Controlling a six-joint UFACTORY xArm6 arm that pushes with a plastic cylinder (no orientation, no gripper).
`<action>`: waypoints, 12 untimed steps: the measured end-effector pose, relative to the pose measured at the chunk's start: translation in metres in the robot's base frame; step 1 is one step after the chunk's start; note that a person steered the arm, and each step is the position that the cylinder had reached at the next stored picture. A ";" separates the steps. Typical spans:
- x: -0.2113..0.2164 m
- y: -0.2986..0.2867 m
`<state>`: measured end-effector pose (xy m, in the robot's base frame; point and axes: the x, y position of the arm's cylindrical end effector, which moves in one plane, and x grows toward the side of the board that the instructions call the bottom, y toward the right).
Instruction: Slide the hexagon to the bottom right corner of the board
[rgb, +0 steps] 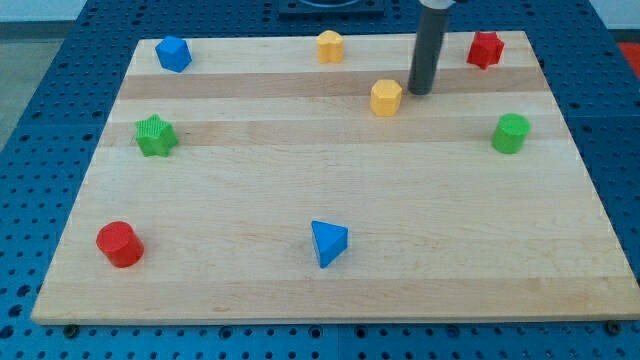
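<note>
A yellow hexagon block (386, 97) sits on the wooden board (300, 290) in its upper middle part. My tip (420, 92) rests on the board just to the right of the yellow hexagon, close to it, with a thin gap between them. The dark rod rises from the tip straight up out of the view's top. The board's bottom right corner (610, 312) lies far below and to the right of the hexagon.
A second yellow block (330, 46) and a blue block (173, 53) sit near the top edge. A red star (485, 49) is at top right, a green cylinder (510, 133) at right, a green star (155, 135) at left, a red cylinder (120, 244) at bottom left, a blue triangle (328, 242) at bottom middle.
</note>
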<state>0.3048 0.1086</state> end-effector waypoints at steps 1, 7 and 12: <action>-0.019 -0.023; 0.081 -0.048; 0.112 0.000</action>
<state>0.4172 0.1087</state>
